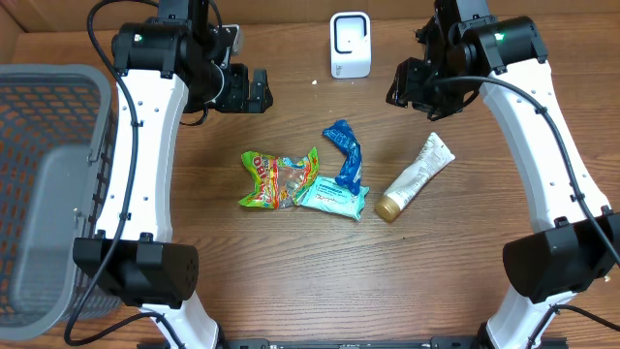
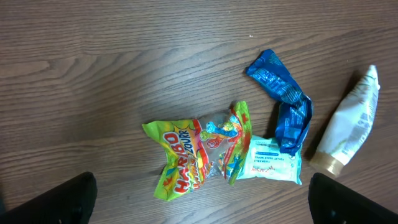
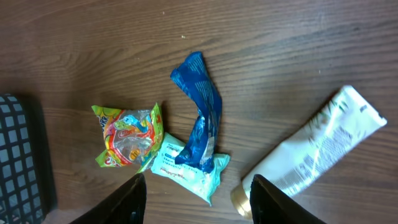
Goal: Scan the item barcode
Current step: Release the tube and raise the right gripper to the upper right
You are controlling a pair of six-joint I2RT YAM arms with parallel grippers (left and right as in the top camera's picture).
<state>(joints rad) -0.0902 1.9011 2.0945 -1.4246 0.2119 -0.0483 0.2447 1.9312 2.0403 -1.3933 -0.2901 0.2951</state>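
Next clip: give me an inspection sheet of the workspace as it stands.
Surface: wooden table.
Job's things: candy bag, wipes packet and blue wrapper clustered, touching; white tube beside them; scanner at the back.
Clutter: one small white speck.
Hands: left hand open, empty; right hand open, empty.
Cables: black cables along the arms, clear of the items.
Surroundings: grey basket at the left.
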